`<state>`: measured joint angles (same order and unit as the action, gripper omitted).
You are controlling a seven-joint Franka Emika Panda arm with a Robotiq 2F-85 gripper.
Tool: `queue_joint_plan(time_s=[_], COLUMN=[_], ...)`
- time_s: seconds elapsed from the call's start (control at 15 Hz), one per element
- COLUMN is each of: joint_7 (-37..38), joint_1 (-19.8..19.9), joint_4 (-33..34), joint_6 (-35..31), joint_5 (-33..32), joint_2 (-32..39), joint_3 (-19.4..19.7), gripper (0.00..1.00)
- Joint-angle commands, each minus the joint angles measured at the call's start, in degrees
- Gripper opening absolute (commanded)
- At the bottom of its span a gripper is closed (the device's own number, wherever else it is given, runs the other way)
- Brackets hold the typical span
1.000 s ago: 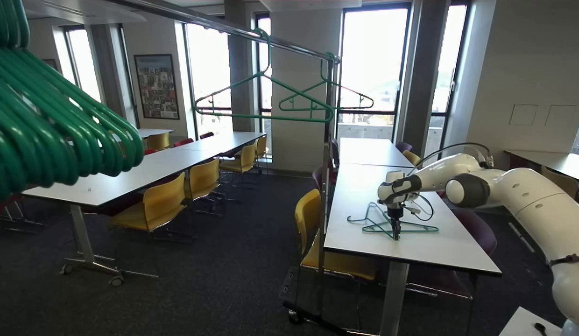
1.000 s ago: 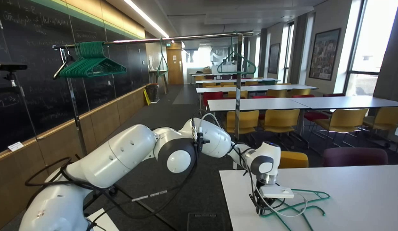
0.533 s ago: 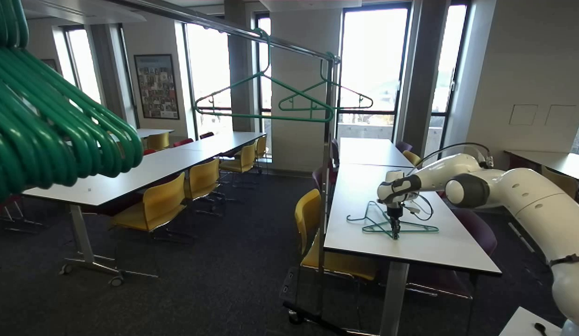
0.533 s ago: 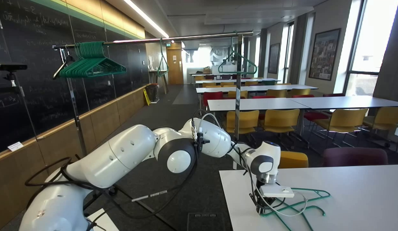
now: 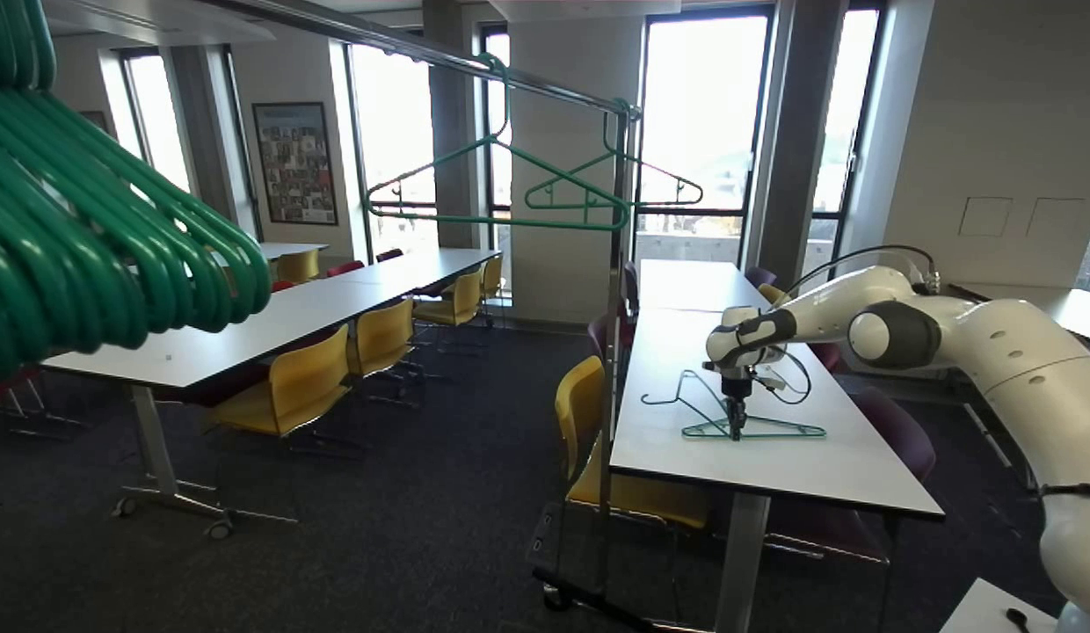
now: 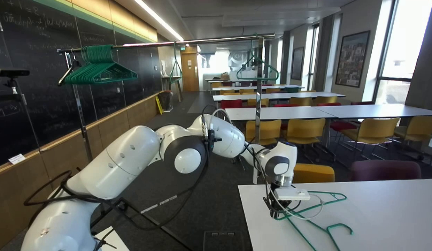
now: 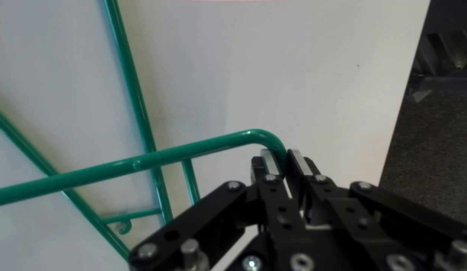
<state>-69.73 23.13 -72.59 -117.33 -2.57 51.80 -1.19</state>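
While the gripper (image 7: 281, 160) pinches 1 green hanger (image 7: 203, 147) by its corner, a 2nd hanger (image 7: 136, 96) lies crossed beneath, near the grip. Gripping looks done; release, not yet.

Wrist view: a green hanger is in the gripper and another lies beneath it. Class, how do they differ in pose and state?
The held hanger has one bend pinched by the gripper; no visible part of the lower hanger is pinched. The held hanger's bar crosses over, while the lower hanger runs beneath. In the wrist view, the held hanger's bar runs mostly sideways; the lower hanger's long bars slant more steeply. Both are green.
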Motion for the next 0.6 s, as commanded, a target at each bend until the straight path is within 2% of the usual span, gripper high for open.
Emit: queue_joint_plan(time_s=[0.0, 0.53], joint_7=[0.1, 0.4], joint_1=[-1.2, -6.1], joint_4=[-13.0, -31.9], joint_6=[-3.6, -16.8], joint_5=[0.6, -2.9], joint_2=[-10.1, -22.1], joint_3=[0.8, 2.0], gripper=[0.03, 0.03])
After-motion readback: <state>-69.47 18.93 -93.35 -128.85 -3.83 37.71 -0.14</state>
